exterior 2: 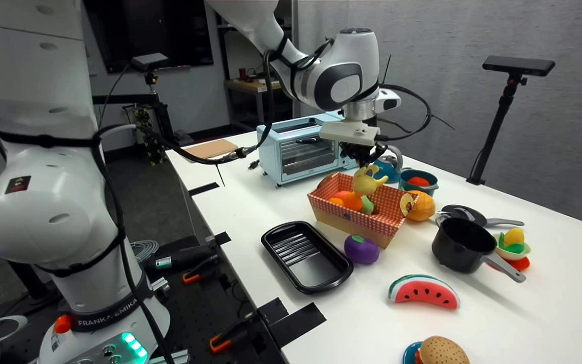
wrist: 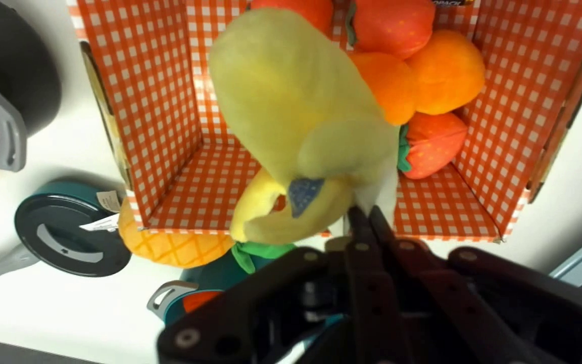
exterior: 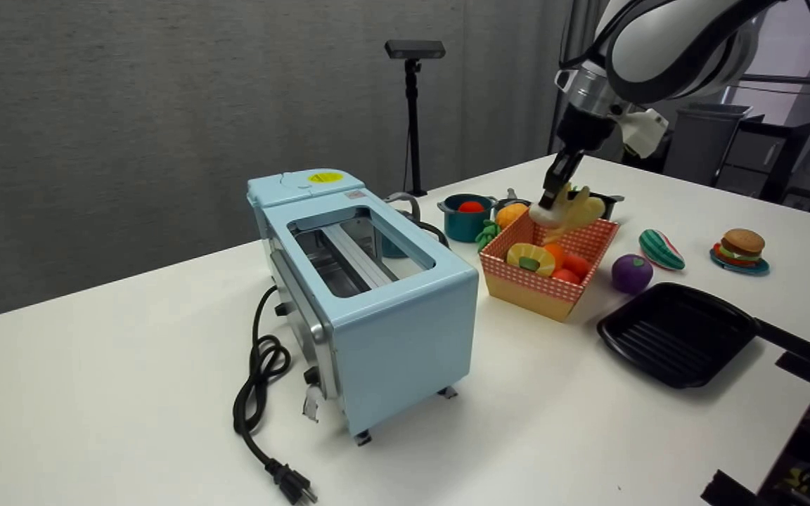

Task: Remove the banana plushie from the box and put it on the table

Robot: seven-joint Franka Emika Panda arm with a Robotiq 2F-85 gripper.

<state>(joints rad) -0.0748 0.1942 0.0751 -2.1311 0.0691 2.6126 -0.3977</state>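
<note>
The banana plushie is yellow with curled peel ends and a pale part; it also shows in an exterior view and, large and with a blue patch, in the wrist view. My gripper is shut on the plushie's pale end, its fingertips almost together. In both exterior views the gripper points down and the plushie hangs at the box's opening, near rim height. The orange-red checked box stands on the white table, with several toy fruits inside.
A light blue toaster stands beside the box. A black pan, a purple toy, a watermelon toy and a burger toy lie around it. A teal pot, a pineapple toy and a black pot are close by.
</note>
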